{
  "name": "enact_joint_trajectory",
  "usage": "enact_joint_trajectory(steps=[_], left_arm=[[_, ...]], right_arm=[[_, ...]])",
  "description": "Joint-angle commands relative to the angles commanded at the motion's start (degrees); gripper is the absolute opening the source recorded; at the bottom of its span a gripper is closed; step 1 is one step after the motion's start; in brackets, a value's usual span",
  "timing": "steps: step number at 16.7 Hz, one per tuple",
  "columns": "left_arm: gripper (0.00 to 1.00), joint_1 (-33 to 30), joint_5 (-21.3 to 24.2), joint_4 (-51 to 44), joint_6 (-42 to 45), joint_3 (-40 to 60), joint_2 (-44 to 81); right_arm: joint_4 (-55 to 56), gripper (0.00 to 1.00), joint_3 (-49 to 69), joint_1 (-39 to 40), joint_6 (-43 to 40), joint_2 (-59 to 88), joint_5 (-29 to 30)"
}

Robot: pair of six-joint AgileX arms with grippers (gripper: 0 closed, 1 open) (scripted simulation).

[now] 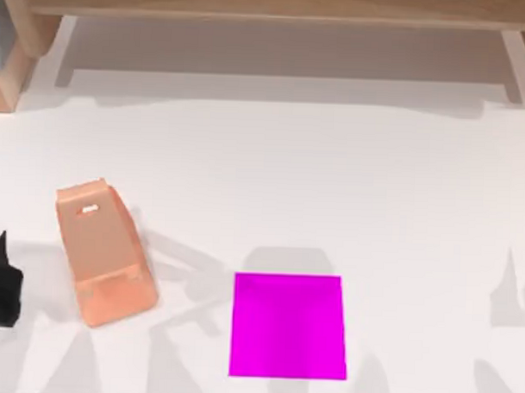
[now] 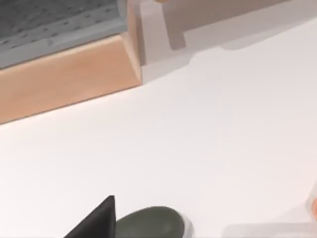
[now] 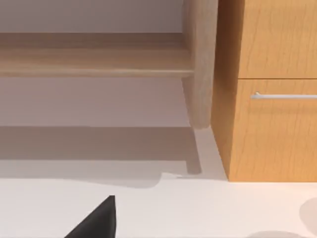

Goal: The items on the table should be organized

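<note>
My left gripper [image 1: 0,284] is a black shape low over the table [image 1: 332,182] at its far left edge, just left of the peach-orange stand. In the left wrist view a dark grey oval mouse [image 2: 151,226] lies on the white top right beside a black part of that gripper [image 2: 96,222]; whether they touch I cannot tell. A black part of my right gripper [image 3: 96,222] shows in the right wrist view, above the white tabletop near the wooden unit.
A peach-orange phone stand [image 1: 101,253] stands at the left and a magenta square pad [image 1: 288,327] lies front centre. A light wooden shelf unit [image 1: 269,7] spans the back edge. A drawer front with a metal handle [image 3: 285,95] faces the right wrist camera.
</note>
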State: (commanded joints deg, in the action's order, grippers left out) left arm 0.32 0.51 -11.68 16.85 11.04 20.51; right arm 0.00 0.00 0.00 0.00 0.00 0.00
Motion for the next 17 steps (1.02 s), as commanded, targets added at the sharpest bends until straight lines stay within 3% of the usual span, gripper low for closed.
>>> enact_joint_trajectory(steps=[10,17], left_arm=[[1.00,3.6,0.5,-28.3,40.5,33.1,54.7],[1.00,8.3,0.0,-44.2,58.7,56.9,79.2]], right_arm=[[0.0,1.00,0.0,0.0,0.0,0.0,0.0],[0.0,1.00,0.0,0.0,0.0,0.0,0.0]])
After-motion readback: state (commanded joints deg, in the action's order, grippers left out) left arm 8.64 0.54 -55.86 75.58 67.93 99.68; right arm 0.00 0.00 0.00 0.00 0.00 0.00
